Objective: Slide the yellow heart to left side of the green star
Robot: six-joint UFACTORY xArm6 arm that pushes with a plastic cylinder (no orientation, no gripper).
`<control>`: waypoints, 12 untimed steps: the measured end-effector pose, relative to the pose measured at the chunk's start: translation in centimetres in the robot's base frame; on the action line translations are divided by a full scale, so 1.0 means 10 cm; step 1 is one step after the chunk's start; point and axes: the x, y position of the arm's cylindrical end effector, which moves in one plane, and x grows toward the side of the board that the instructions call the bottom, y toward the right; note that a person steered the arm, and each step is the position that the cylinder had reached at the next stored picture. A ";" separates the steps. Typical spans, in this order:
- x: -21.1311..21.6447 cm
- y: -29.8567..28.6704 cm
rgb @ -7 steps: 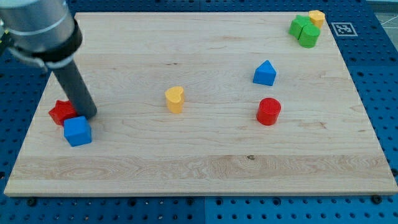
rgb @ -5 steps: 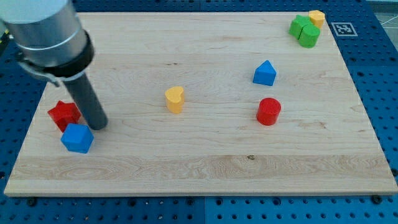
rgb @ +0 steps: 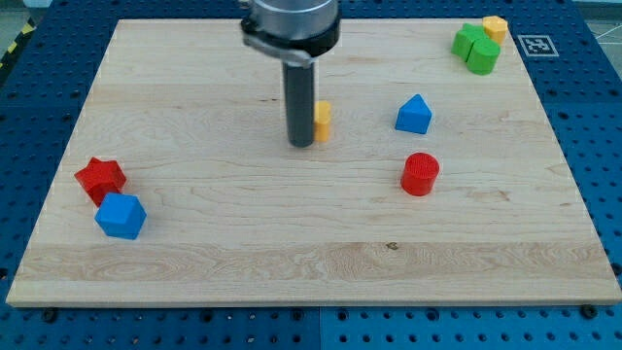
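The yellow heart (rgb: 322,120) lies near the middle of the wooden board, mostly hidden behind my rod. My tip (rgb: 301,144) rests on the board touching the heart's left side. The green star (rgb: 469,40) sits at the board's top right corner, pressed against another green block (rgb: 483,55) and a small yellow block (rgb: 496,26). The heart is far to the left of and below the star.
A blue block (rgb: 414,114) lies to the right of the heart, with a red cylinder (rgb: 420,174) below it. A red star (rgb: 100,178) and a blue cube (rgb: 121,215) sit at the board's lower left.
My rod swept from the lower left beside the red star and blue cube to the board's middle. The yellow heart shifted up and to the right, with my tip now against it.
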 end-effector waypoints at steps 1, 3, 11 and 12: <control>-0.24 0.31; -0.64 0.86; -0.72 0.72; -0.75 0.86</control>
